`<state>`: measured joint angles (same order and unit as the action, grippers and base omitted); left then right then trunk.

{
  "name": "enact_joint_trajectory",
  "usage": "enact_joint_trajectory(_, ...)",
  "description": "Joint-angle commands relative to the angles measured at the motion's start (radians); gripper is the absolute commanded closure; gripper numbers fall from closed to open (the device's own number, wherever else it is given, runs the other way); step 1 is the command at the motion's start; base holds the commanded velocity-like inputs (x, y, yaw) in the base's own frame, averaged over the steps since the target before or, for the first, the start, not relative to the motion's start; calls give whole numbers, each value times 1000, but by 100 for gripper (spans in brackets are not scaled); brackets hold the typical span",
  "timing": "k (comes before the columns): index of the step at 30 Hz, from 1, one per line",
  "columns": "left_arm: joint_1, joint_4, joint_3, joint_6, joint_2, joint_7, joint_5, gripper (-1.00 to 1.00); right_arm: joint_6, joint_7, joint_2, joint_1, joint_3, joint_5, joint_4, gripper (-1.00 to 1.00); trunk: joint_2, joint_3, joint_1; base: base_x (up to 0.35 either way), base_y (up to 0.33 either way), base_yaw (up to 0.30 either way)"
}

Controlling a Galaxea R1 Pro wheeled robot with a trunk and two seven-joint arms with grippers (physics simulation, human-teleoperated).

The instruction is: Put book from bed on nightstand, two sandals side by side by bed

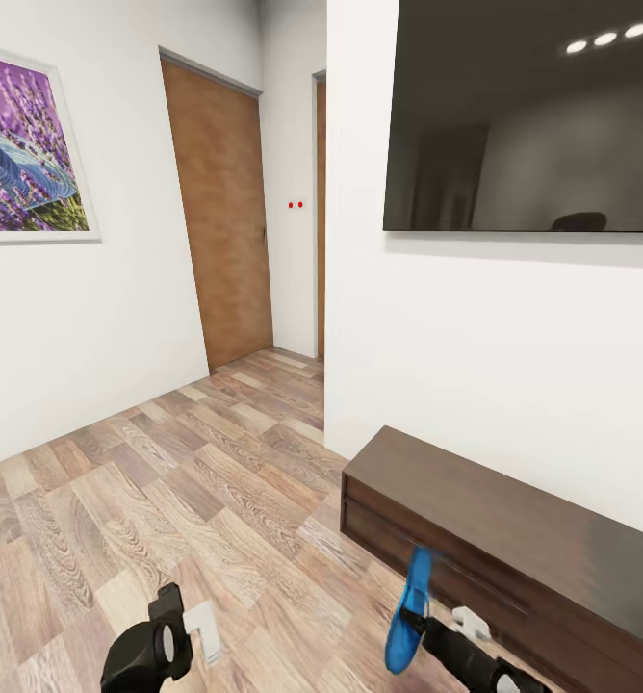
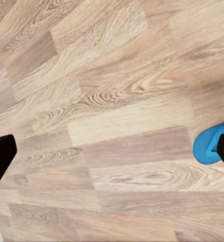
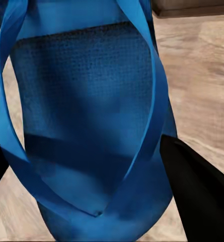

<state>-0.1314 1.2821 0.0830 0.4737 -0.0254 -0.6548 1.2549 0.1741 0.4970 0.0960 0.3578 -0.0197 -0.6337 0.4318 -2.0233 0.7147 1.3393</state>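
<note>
Head view: looking forward and down from above both arms, across the light-brown wood-plank floor [image 1: 167, 481] toward white walls and a long low dark-brown cabinet [image 1: 514, 539]. Left wrist: straight down at the same floor [image 2: 112, 101], fairly near. Right wrist: very close on the bright blue flip-flop sandal [image 3: 86, 126], shared with the head view [image 1: 408, 616] and the left wrist's edge [image 2: 212, 146].

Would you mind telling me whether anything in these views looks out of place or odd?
One thing: a blue sandal is off the floor, standing nearly upright on edge in the right gripper, in front of the long dark cabinet. The left gripper is open with nothing in it. The wood floor, door and framed picture look ordinary.
</note>
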Motion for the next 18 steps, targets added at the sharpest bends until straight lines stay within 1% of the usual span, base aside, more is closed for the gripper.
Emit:
enact_joint_trajectory(1,0,0,-2,5,-1,-6,6,-100,12,-8,-25,0,0,7,22,100,0,1,0,0,0,0)
enact_joint_trajectory(2,0,-3,-5,5,-1,-6,6,-100,17,-20,-46,1,0,27,41,100,0,1,0,0,0,0)
enact_joint_trajectory(3,0,-19,-12,5,-1,-6,6,-100,40,-43,-73,0,1,80,81,100,0,1,0,0,0,0)
enact_joint_trajectory(5,0,-28,-15,5,-1,-5,6,-100,70,-48,-80,0,1,95,107,100,0,1,0,0,0,0)
enact_joint_trajectory(6,-1,-33,-18,5,-2,-5,6,-100,122,-49,-82,0,1,103,143,100,0,1,0,0,0,0)
enact_joint_trajectory(9,-1,-36,-28,6,-2,-5,5,-100,188,-47,-83,0,1,106,182,100,0,1,0,0,0,0)
enact_joint_trajectory(10,-1,-36,-29,6,-2,-6,5,-100,194,-47,-83,0,1,107,186,100,0,1,0,0,0,0)
enact_joint_trajectory(12,-1,-36,-33,7,-2,-6,5,-100,210,-46,-82,0,1,107,195,100,-14,7,8,0,0,0)
enact_joint_trajectory(18,-1,-36,-37,8,-1,-7,6,-100,219,-45,-84,0,1,105,200,100,-56,26,31,0,0,0)
